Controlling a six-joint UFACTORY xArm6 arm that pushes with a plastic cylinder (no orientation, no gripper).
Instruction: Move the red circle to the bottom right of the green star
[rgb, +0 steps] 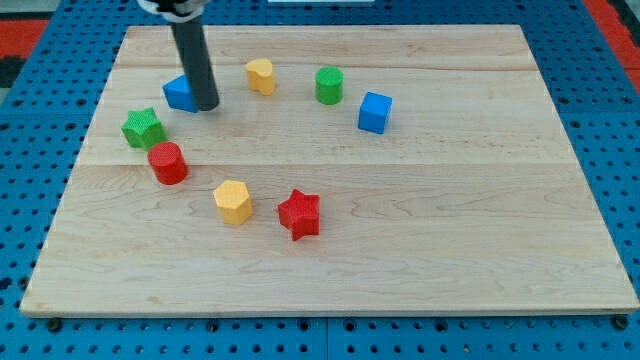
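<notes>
Camera view takes in the wooden board (420, 230) first, pale planks filling most of the frame, sitting on a blue pegboard (620, 150) that shows round every edge. Next in size, the dark rod comes down from the view's top left, and my tip (207, 106) is planted right against the blue block (180, 93), partly covering it, so its shape is hard to call. There are no fingers on this arm to be apart or together, just the straight rod. Over to the blocks: the green star (143, 127) sits near the board's left edge, and the red circle (168, 163) stands just below it and a touch to the view's right, very close, possibly touching. My tip is above both, well clear of the red circle. Along the top, a yellow block (260, 76), a green cylinder (329, 85), then a blue cube (375, 112). Lower down, a yellow hexagon (233, 201) and beside it a red star (299, 214). No writing or labels can be read anywhere.
</notes>
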